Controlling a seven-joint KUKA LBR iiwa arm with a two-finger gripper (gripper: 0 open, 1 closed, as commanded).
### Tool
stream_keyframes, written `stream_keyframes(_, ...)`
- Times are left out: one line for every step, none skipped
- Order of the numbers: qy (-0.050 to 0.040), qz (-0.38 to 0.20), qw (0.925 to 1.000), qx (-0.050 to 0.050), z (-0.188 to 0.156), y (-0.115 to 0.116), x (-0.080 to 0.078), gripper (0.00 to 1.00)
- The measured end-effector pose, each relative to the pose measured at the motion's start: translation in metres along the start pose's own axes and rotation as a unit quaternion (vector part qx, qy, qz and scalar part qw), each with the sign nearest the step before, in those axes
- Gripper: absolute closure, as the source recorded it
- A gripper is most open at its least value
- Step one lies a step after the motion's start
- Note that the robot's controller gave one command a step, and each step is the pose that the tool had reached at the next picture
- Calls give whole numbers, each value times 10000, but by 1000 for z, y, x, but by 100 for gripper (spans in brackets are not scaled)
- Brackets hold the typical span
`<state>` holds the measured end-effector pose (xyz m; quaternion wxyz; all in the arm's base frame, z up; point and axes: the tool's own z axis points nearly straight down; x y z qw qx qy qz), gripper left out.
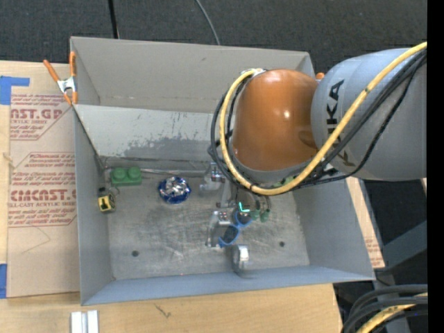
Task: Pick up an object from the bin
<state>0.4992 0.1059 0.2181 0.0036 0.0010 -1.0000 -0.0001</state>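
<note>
Evidently the pick is no further than its middle stage. Every loose thing in sight lies on the floor of the grey metal bin (94, 241), and none is raised clear of it. The grey robot arm (378, 116) reaches in from the right and bends over the bin's right half. Its rounded orange wrist cover (270, 120) is ringed by yellow cable and hides much of the tool beneath.

The jaws point downward, low over the floor toward the front right, right at a small blue object (227, 240). Whether they are wide, narrow or closed on it cannot be told. A small silvery-white piece (241, 255) lies just beside it, near the front wall.

Well apart to the left rest a crumpled blue-and-silver ball (173, 189), a green studded plastic brick (126, 177) and a tiny yellow-and-black item (105, 202). By this judgement, what is left is to secure a grip, lift, and carry the thing out.
</note>
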Motion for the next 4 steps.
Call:
stream_keyframes(-30,18,10000,19,73,-159,-41,0)
stream_keyframes(-120,-1119,9936,14,145,-119,-13,0)
stream_keyframes(-112,-1118,9937,5,143,-118,-14,100)
stream_keyframes(-78,-1484,9889,18,17,-136,-1,100)
